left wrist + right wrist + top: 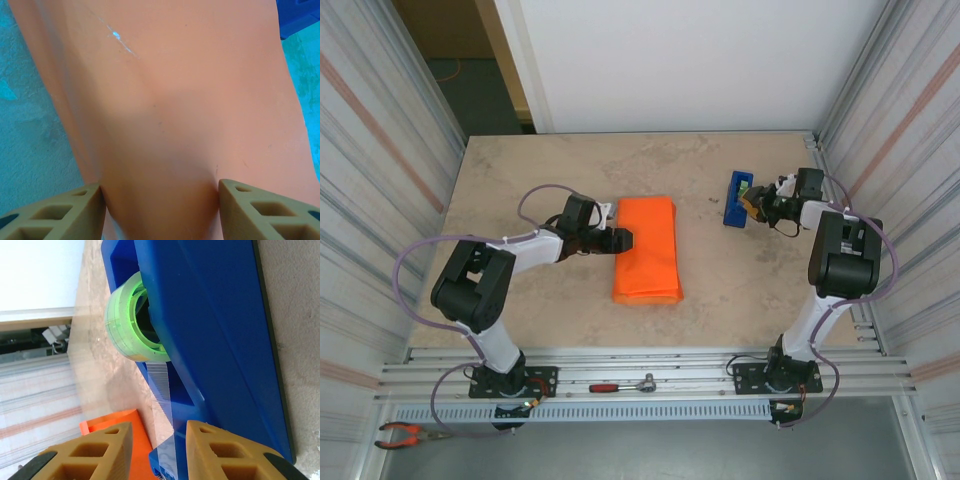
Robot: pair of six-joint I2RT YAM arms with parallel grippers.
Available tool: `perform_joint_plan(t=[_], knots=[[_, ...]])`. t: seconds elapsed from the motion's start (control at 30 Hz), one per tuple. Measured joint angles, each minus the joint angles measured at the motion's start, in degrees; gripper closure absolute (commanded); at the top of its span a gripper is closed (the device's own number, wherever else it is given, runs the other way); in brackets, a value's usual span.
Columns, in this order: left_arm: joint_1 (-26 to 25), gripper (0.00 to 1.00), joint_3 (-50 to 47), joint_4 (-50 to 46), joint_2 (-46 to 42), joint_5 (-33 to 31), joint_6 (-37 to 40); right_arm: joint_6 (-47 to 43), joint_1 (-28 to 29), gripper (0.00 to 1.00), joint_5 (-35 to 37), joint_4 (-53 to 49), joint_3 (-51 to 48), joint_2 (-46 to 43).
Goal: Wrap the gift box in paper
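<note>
My left gripper [623,240] sits at the left edge of the paper [647,250], which lies folded mid-table. Its jaws are spread and straddle a hump in the sheet, likely to keep the fold from springing back. The gift box is hidden, and I judge it is inside that fold. My right gripper [752,205] is at the blue tape dispenser [736,200], jaws apart on either side of the loose tape strip [162,390], ready to pinch 1 piece.
</note>
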Motion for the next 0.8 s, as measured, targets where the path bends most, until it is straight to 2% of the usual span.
perform_joint_plan(t=[0.23,0.37,0.63,0.8], knots=[[0.00,0.43,0.00,0.00,0.00,0.00,0.00,-0.09,0.20,0.81,0.00,0.22,0.13,0.94],[0.00,0.43,0.00,0.00,0.00,0.00,0.00,-0.26,0.22,1.00,-0.07,0.33,0.33,1.27],[0.00,0.43,0.00,0.00,0.00,0.00,0.00,1.05,0.20,1.00,-0.85,1.70,-0.15,0.96],[0.00,0.43,0.00,0.00,0.00,0.00,0.00,3.23,0.55,1.00,-0.83,3.98,-2.67,-2.16]])
